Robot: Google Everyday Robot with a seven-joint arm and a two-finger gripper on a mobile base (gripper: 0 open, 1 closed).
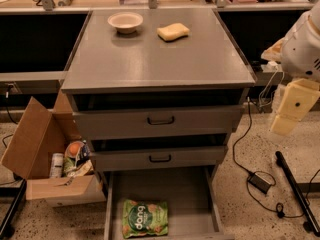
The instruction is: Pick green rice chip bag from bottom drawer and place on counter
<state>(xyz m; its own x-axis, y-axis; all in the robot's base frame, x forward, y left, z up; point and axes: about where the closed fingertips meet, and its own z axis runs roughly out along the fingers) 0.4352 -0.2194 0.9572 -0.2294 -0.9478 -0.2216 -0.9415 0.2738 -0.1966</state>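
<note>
The green rice chip bag (145, 218) lies flat on the floor of the open bottom drawer (192, 196), near its front left. The gray counter (160, 59) tops the cabinet above it. My gripper (283, 126) hangs at the far right, beside the cabinet at the height of the top drawer front. It is well apart from the bag and holds nothing that I can see.
A white bowl (125, 21) and a yellow sponge (173, 32) sit at the back of the counter. An open cardboard box (47, 156) with packets stands left of the drawer. Cables and a power brick (260, 182) lie on the floor at the right.
</note>
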